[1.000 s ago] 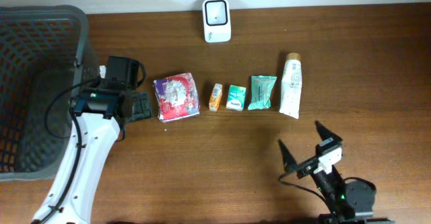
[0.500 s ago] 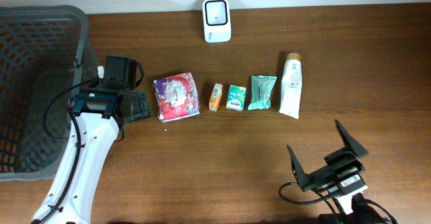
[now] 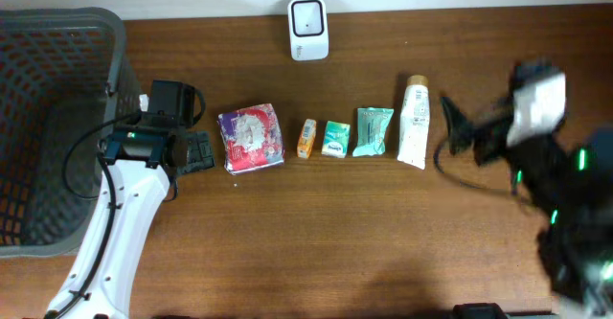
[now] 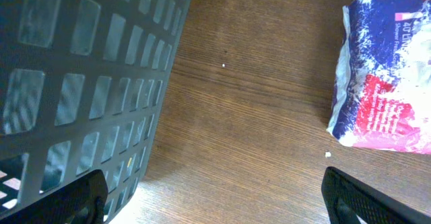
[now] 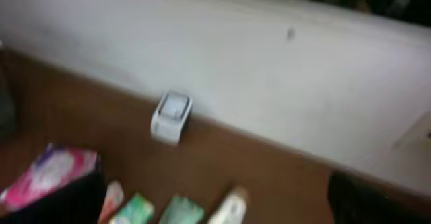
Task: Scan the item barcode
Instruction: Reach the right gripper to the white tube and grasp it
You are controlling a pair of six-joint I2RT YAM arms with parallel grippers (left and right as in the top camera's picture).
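Left hand [image 3: 196, 151] sits wide and empty just beside the tissue pack [image 3: 251, 138], your nearest item; right hand [image 3: 467, 130], equally wide, hovers blurred near the white tube [image 3: 414, 123]. Everything's lined up on the surface [image 3: 287, 242] before the scanner [image 3: 308, 15], likely for easy reach.

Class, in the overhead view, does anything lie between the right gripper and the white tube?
Nothing visible does. The open right gripper is just right of the white tube, with only bare table between them; the green packet lies on the tube's far side.
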